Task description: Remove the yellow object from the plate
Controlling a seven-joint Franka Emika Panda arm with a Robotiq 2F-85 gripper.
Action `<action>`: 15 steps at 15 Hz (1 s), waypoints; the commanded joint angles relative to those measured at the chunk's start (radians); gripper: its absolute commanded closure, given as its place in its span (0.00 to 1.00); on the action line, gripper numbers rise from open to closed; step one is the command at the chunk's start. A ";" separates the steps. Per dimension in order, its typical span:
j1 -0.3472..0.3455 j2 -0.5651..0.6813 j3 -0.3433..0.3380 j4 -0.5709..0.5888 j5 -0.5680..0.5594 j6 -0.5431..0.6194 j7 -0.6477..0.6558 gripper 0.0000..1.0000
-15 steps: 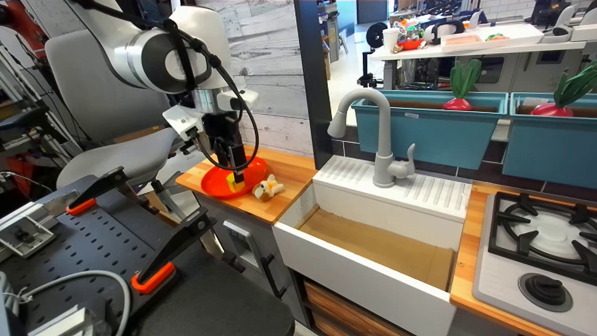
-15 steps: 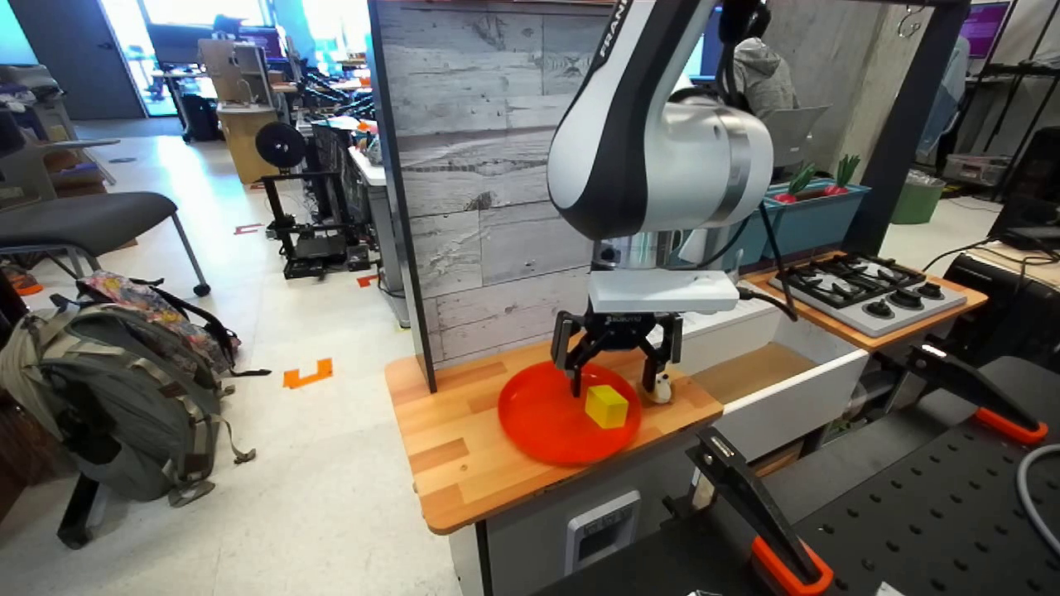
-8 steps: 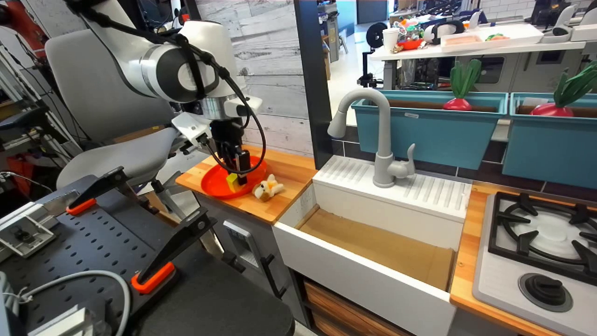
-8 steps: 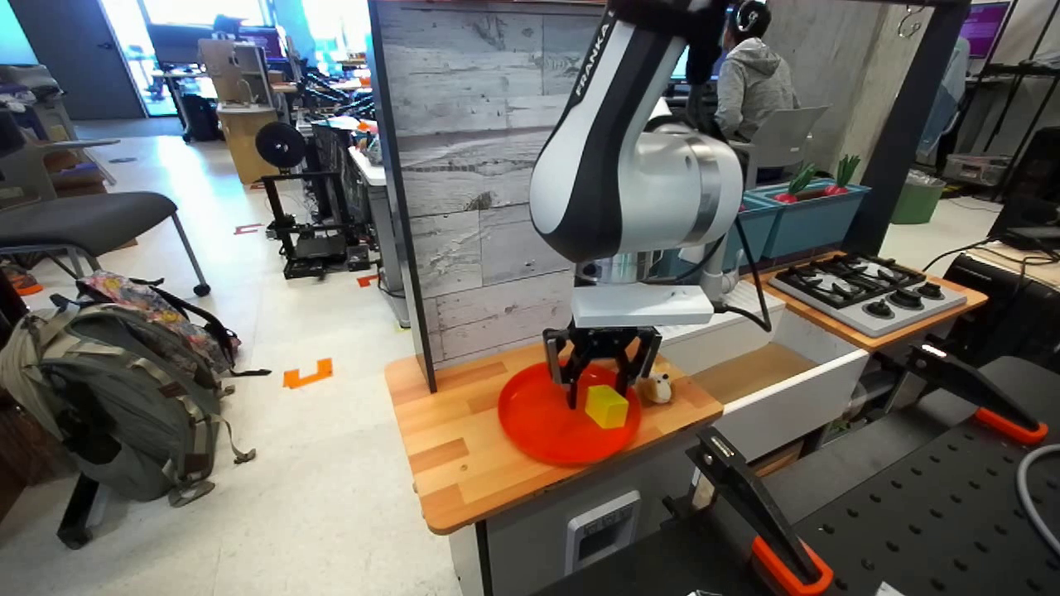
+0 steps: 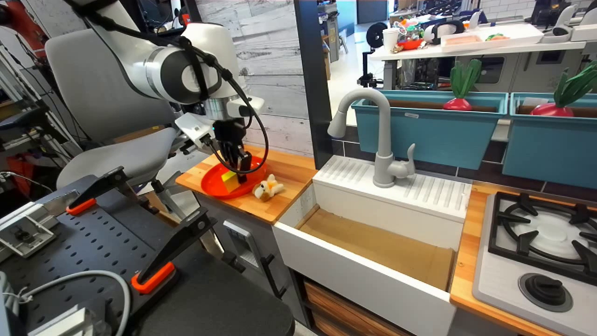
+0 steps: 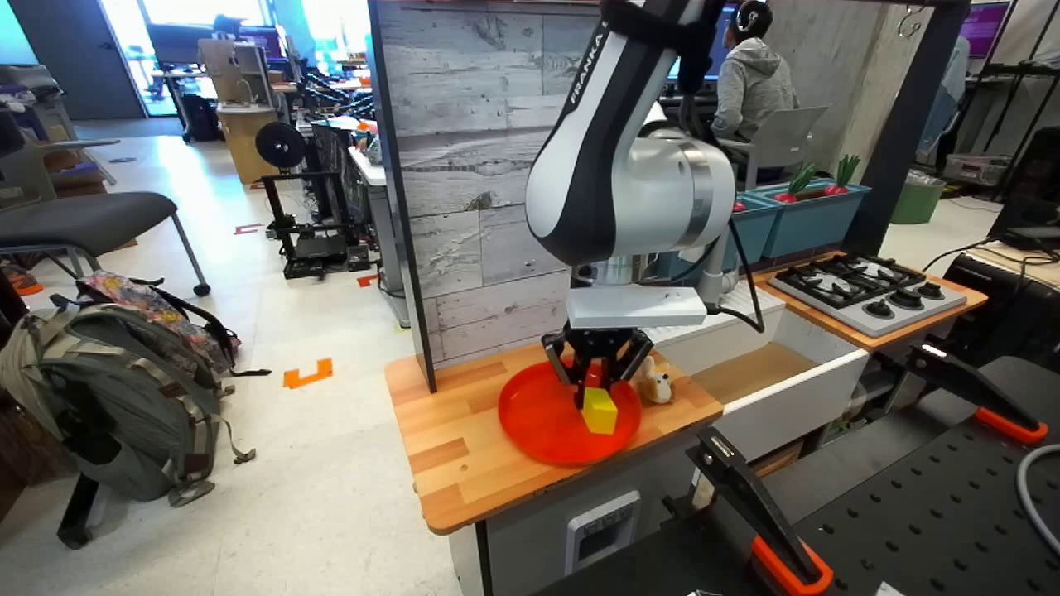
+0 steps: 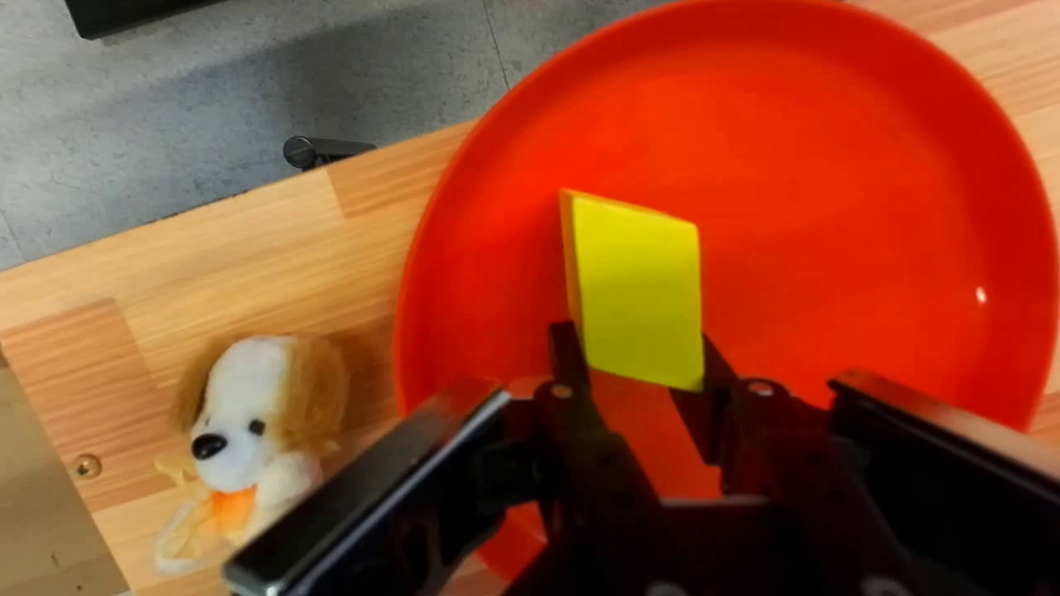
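Likely grasp step: pincer [image 7: 639, 343] pinches 1 end of yellow block [image 7: 638, 285], gap block-wide; lift-off from plate [image 7: 828, 207] unclear. Next needs raising over rim, releasing onto worktop [image 7: 248, 240].

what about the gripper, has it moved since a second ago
Yes: in an exterior view, the gripper sits lower and further toward the picture's left against the fixed plank wall.

The arm [image 6: 614, 207] is wearing white shells [image 6: 551, 199] with a black stripe [image 6: 603, 170]. White letters [image 6: 589, 63], FRANKA, are running beside this stripe, and a silver ring [image 6: 701, 197] is circling the joint [image 6: 658, 192]. Above the end effector [image 7: 638, 356] a white box [image 6: 636, 307] is sitting, with a black cable [image 5: 227, 74] looping out. The black fingers [image 7: 569, 356] are showing small round pins [image 7: 561, 391].
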 commanded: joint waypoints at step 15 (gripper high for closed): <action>-0.178 -0.222 0.010 -0.126 0.115 0.096 -0.020 0.92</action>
